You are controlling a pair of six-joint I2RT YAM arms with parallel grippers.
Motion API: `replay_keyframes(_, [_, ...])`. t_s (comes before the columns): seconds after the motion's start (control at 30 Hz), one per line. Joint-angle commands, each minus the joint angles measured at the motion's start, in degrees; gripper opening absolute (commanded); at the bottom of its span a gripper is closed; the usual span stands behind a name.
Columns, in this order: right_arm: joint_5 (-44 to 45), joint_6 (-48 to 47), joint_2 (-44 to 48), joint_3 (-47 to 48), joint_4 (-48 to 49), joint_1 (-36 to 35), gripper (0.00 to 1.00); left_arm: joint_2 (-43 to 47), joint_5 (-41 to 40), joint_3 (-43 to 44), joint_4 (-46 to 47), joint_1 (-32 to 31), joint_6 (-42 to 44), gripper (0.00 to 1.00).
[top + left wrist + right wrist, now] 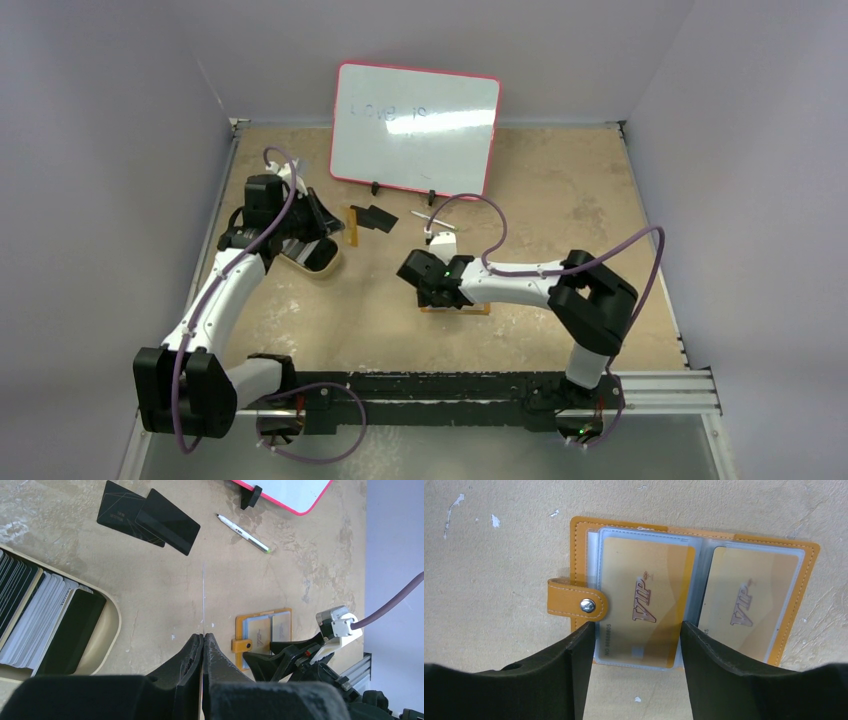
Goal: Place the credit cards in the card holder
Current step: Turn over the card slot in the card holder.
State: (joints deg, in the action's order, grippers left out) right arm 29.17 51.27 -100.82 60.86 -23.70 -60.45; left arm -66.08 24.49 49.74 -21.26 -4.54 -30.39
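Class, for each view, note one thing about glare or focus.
Top view: a glare streak crosses the whiteboard. Left wrist view: the fingers look blurred, the black cards sharp. Right wrist view: the card holder is sharp, its sleeves hazy.

A: Robotics lab cell, by the look of it: plain walls (pixel 100 150) boxing in a beige tabletop (pixel 560 200).
B: Agreed. Left arm (pixel 222 290) and right arm (pixel 515 283) bolted to a metal rail (pixel 665 385), whiteboard (pixel 415 125) propped behind.

Stitched orange leather-like card holder (pixel 694 595), glossy clear plastic sleeves (pixel 749 600), shiny metal snap (pixel 587 605); matt, mottled tan tabletop (pixel 499 570).
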Motion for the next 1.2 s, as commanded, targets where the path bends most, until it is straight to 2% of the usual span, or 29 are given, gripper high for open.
replay_keyframes(0.0, [0.47,1.44,2.0,-0.32,0.7,-0.38,0.61,1.29,-0.49,-0.08,0.85,-0.03,1.45,0.0])
replay_keyframes(0.43, [-4.02,0.95,7.45,-6.73,9.22,-0.29,0.57,1.53,-0.06,0.05,0.78,-0.03,0.61,0.0])
replay_keyframes(0.63, [-7.75,-0.62,12.13,-11.75,17.57,1.5,0.56,1.92,0.27,0.15,0.9,-0.03,-0.21,0.0])
replay_keyframes(0.8, [-15.16,-0.63,17.21,-17.67,27.17,4.97,0.56,1.88,1.23,-0.58,2.39,-0.78,-2.3,0.0])
replay_keyframes(1.0, [-26.74,0.92,23.02,-28.75,43.48,11.61,0.55,1.47,0.17,-5.1,10.55,-7.95,-8.92,0.0])
replay_keyframes(1.17, [-29.09,1.66,25.47,-32.12,49.29,13.05,0.55,-1.19,0.2,-8.82,19.16,-13.07,-15.25,0.0])
